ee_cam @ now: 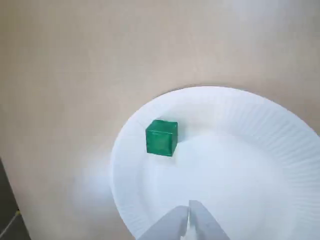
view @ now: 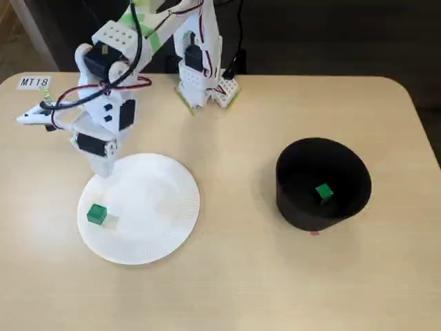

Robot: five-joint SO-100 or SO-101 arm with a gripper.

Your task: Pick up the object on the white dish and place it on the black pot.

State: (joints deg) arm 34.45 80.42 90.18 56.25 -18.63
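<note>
The arm leans out over the far-left edge of the white dish (view: 148, 227), and its jaws (ee_cam: 189, 214) hang above the plate with the tips pressed together, no gap showing between them in the wrist view and nothing held. In the fixed view the fingertips themselves are hard to pick out under the white arm body.

The green cube (ee_cam: 161, 138) sits on the dish, ahead of the jaws and a little to the left as the wrist view shows it, clearly apart from the tips, with bare white plate between them. It rests flat near the ribbed rim on that side, inside the plate and not over its edge. In the fixed view the same cube (view: 96, 213) lies below the jaws, toward the plate's left rim.

The black pot (view: 298, 200) stands well away from the jaws, off to the right across the pale counter (view: 234, 138) in the fixed view. A second green cube (view: 324, 192) lies on the bottom inside it, near the middle.

Behind the arm, a white label reading MT18 (view: 34, 82) is stuck to the counter near its far-left corner, and the arm's base (view: 200, 86) is fixed at the counter's far edge, with red and black wires running along the links.
</note>
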